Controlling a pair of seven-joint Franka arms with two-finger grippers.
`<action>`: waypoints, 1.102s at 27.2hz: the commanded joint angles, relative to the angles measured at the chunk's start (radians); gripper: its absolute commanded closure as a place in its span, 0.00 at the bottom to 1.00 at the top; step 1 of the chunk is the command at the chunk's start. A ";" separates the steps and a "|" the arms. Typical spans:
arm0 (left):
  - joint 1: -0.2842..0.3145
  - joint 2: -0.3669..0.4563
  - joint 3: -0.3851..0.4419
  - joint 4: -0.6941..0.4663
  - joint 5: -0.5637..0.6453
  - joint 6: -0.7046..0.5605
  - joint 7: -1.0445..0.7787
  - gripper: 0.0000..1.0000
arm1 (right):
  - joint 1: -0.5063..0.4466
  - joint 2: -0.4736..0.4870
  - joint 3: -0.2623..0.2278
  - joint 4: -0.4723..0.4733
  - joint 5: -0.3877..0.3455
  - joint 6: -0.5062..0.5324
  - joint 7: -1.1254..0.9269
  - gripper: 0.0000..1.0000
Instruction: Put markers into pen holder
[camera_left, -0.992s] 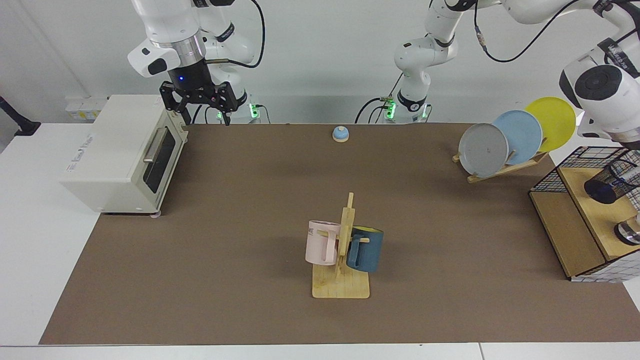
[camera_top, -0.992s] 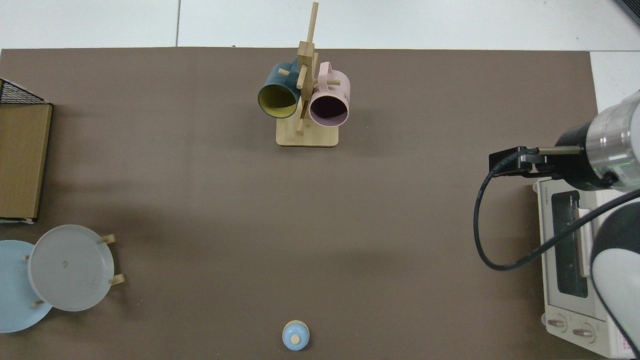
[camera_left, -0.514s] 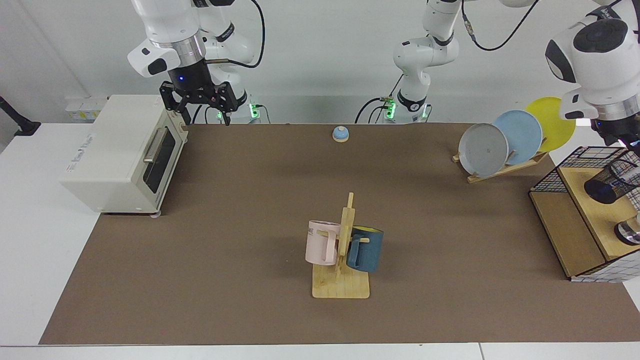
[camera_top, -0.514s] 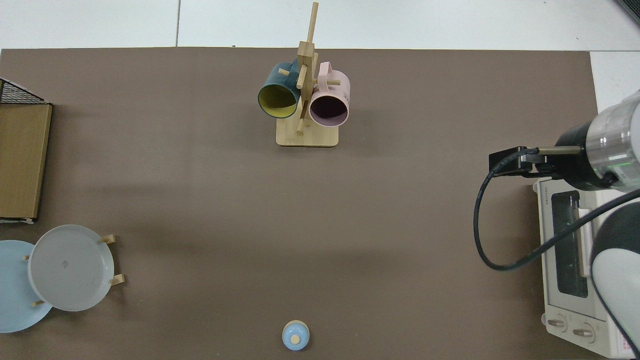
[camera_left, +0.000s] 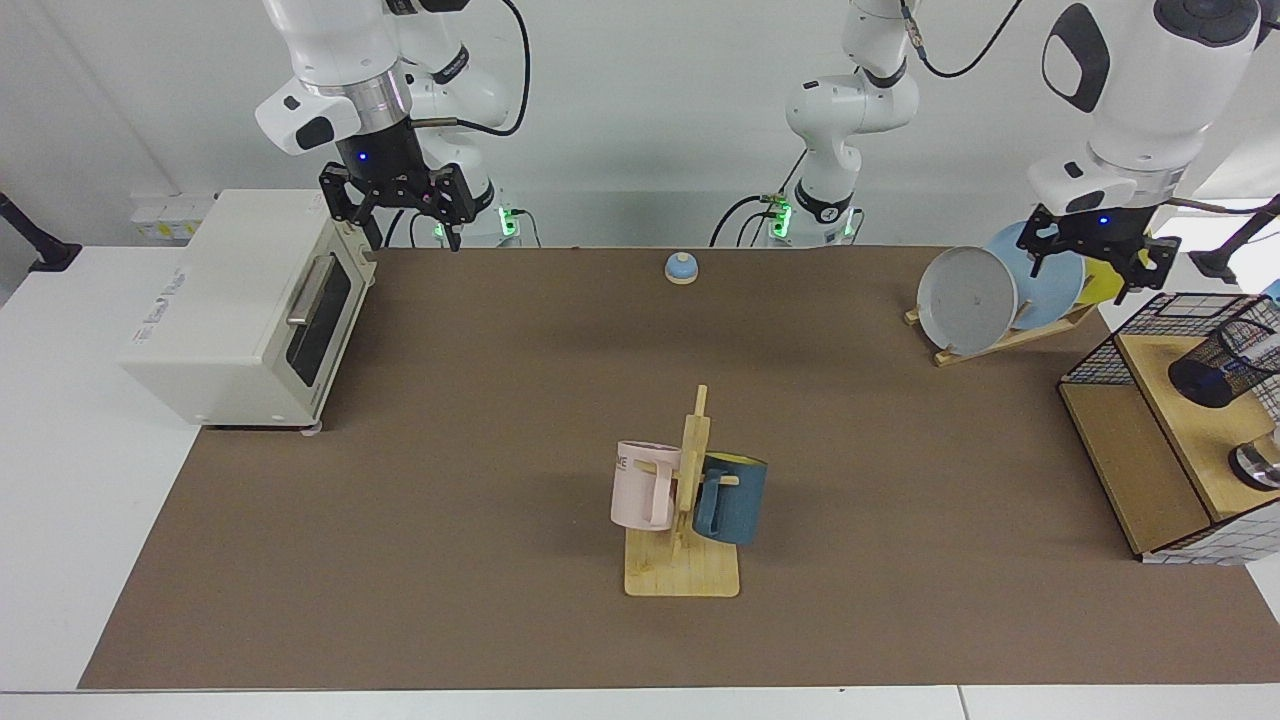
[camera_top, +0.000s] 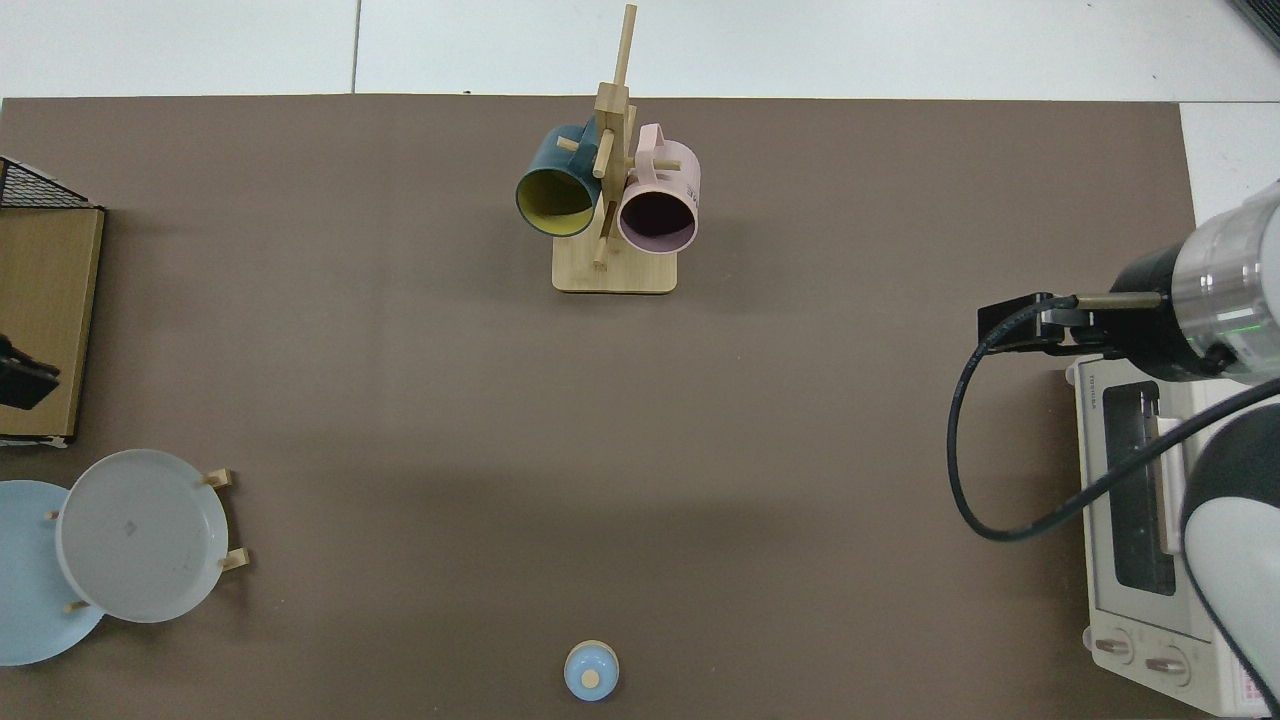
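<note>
The pen holder (camera_left: 1222, 364), a black wire-mesh cup, stands on the top board of the shelf (camera_left: 1138, 450) at the facing view's right edge. It is out of the top view. No marker shows clearly; whatever lies inside the mesh cannot be made out. My left gripper (camera_left: 1086, 280) hangs open and empty in front of the plates, up and to the left of the holder. Only its dark tip (camera_top: 22, 373) shows at the top view's left edge. My right gripper (camera_left: 413, 238) waits open above the toaster oven's front corner.
A toaster oven (camera_left: 240, 310) sits at the facing view's left. A mug tree (camera_left: 683, 500) with a pink and a blue mug stands mid-table. A plate rack (camera_left: 1000, 290), a small blue bell (camera_left: 681, 267) and a silver round object (camera_left: 1258, 465) are also present.
My left arm has moved level and swung towards the plate rack, its gripper now in view. The right arm has not moved.
</note>
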 joint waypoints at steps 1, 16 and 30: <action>-0.014 -0.038 -0.012 -0.023 -0.087 -0.029 -0.126 0.00 | -0.013 0.004 0.007 0.009 0.017 0.011 0.012 0.00; -0.119 -0.076 0.027 -0.010 -0.194 -0.065 -0.360 0.00 | -0.015 0.004 0.007 0.009 0.016 0.011 0.012 0.00; -0.143 -0.101 0.107 -0.004 -0.252 -0.103 -0.450 0.00 | -0.015 0.004 0.007 0.009 0.017 0.011 0.012 0.00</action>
